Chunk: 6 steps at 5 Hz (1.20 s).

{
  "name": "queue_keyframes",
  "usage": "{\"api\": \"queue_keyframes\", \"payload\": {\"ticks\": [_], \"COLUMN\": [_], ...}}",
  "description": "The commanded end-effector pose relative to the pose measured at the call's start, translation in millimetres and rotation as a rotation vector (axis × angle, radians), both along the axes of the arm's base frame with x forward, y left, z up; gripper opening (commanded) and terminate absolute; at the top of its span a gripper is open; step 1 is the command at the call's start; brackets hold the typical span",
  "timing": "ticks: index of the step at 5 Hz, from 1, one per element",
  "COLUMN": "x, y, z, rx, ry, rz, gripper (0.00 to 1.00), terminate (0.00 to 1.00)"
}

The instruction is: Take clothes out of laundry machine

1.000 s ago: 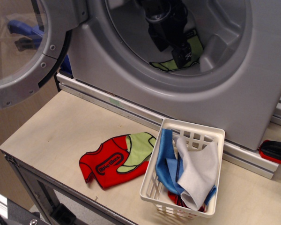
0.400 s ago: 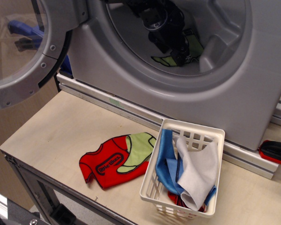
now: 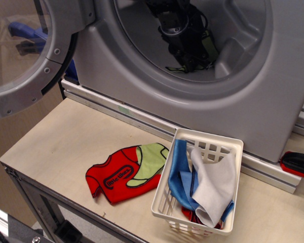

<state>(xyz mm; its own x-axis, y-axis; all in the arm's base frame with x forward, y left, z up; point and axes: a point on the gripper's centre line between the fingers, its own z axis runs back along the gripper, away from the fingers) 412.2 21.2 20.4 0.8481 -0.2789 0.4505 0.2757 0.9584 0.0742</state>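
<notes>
The silver-grey laundry machine (image 3: 273, 101) stands at the back with its round door (image 3: 30, 55) swung open to the left. My black gripper (image 3: 190, 59) reaches deep into the drum, low and right of centre, pressed down over the lime-green garment (image 3: 209, 44). Only a narrow green strip and a thin black-edged sliver of the garment show beside the gripper. The fingers are lost in dark shapes, so I cannot tell how the jaws stand or whether they hold the garment.
A red shirt with a green panel (image 3: 119, 174) lies on the wooden table (image 3: 55, 142). A white slatted basket (image 3: 233, 147) with blue and white cloths (image 3: 213, 187) stands right of it. A red-black object (image 3: 299, 164) lies at the right edge.
My gripper has moved lower over the green garment. It now covers most of the garment, which showed more clearly before.
</notes>
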Motion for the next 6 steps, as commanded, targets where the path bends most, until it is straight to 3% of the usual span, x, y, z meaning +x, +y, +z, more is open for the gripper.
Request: {"api": "queue_keyframes", "payload": {"ticks": [1,3,4,6], "x": [-20.0,-52.6,-78.2,-117.8], "y": [-6.9,-12.3,-20.6,-62.0], "z": [25.2,72.4,73.5,47.8], "rx": [0.006,0.075,0.054,-0.074], "ry": [0.047,0.071,0.098,0.177], "rz": [0.079,0.241,0.326,0.467], "gripper": [0.0,0.0,0.0,0.0], "terminate": [0.0,0.0,0.0,0.0]}}
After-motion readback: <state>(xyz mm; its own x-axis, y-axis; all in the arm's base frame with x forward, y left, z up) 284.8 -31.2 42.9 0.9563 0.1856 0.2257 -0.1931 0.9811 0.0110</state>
